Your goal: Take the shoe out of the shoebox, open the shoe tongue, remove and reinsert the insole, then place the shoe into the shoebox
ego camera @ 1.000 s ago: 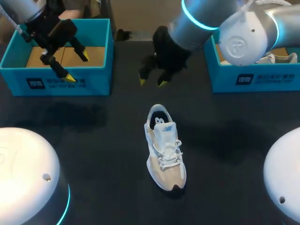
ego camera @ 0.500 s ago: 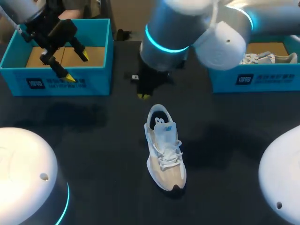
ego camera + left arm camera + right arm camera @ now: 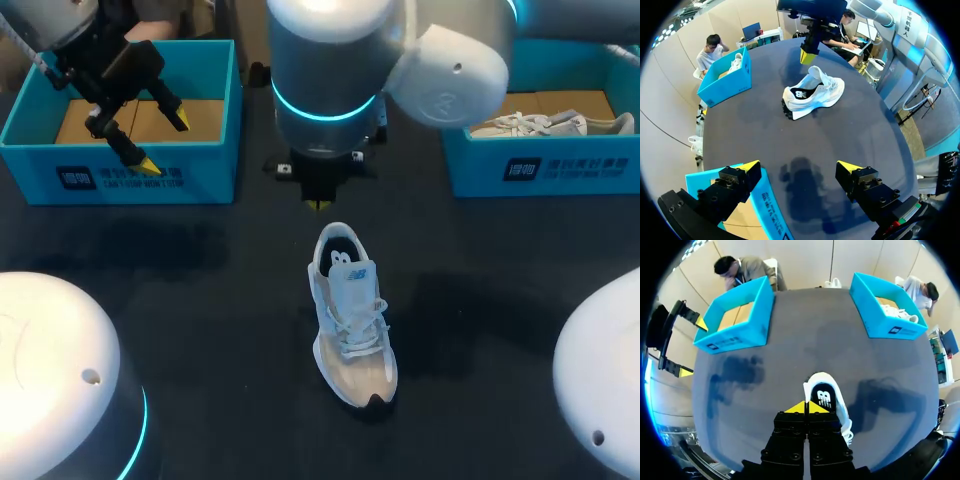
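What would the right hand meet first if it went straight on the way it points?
Most likely the shoe, at its heel rim: the shut right hand points down right beside it. Depth is unclear, so it might just miss and meet the table behind the heel.

A round table [image 3: 790, 340], dark and matte, with a plain, smooth top. Fills the head view from side to side. Carries soft, blurred shadows in broad patches on either side of its middle. Lit evenly, softly.
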Robot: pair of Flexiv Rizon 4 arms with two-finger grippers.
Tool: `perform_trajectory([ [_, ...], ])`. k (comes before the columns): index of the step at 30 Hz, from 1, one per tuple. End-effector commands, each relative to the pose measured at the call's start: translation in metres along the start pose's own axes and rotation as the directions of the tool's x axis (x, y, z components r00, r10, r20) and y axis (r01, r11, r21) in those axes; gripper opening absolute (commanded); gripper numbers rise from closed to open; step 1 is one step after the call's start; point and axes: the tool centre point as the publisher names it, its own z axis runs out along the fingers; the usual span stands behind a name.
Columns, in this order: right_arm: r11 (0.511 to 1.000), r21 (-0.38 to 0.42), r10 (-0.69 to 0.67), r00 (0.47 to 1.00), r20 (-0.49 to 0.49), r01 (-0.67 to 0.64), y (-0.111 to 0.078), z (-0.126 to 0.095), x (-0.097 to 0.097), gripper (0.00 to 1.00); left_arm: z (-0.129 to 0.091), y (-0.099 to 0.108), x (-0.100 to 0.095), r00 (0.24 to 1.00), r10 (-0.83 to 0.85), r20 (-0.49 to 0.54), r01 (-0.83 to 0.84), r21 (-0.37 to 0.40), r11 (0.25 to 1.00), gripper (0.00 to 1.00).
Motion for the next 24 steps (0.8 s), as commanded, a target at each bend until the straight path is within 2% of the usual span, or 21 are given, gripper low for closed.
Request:
perform_trajectory([
  [1,0.983,-0.181,0.003,0.99,0.139,0.023,-0.008,0.013,0.012,0.0,0.0,0.0,0.001,1.0,0.0,0.001,0.0,-0.003,1.0,1.0],
  [2,0.976,-0.213,-0.011,0.984,0.177,0.049,-0.011,0.014,0.012,0.0,0.0,0.0,0.001,1.0,0.0,0.001,0.0,-0.003,1.0,1.0],
  [3,0.974,-0.211,-0.032,0.971,0.239,0.084,-0.013,0.018,0.012,0.0,0.0,0.0,0.001,1.0,0.0,0.001,0.0,-0.003,1.0,1.0],
  [5,0.96,-0.255,-0.05,0.965,0.258,0.118,-0.021,0.024,0.011,0.0,0.0,0.0,0.001,1.0,0.0,0.001,0.0,-0.003,1.0,1.0],
  [7,0.956,-0.256,-0.065,0.957,0.283,0.141,-0.028,0.034,0.009,0.0,0.0,0.0,0.001,1.0,0.0,0.001,0.0,-0.003,1.0,1.0],
  [9,0.962,-0.246,-0.043,0.958,0.284,0.116,-0.035,0.044,0.003,0.0,0.0,0.0,0.001,1.0,0.0,0.001,0.0,-0.003,1.0,1.0],
  [11,0.976,-0.218,0.061,0.926,0.372,0.024,-0.037,0.05,-0.008,0.0,0.0,0.0,0.001,1.0,0.0,0.001,0.0,-0.003,1.0,1.0],
  [24,0.976,-0.218,0.061,0.926,0.372,0.024,-0.037,0.05,-0.008,0.0,0.0,0.0,0.001,1.0,0.0,0.001,0.0,-0.003,1.0,1.0],
])
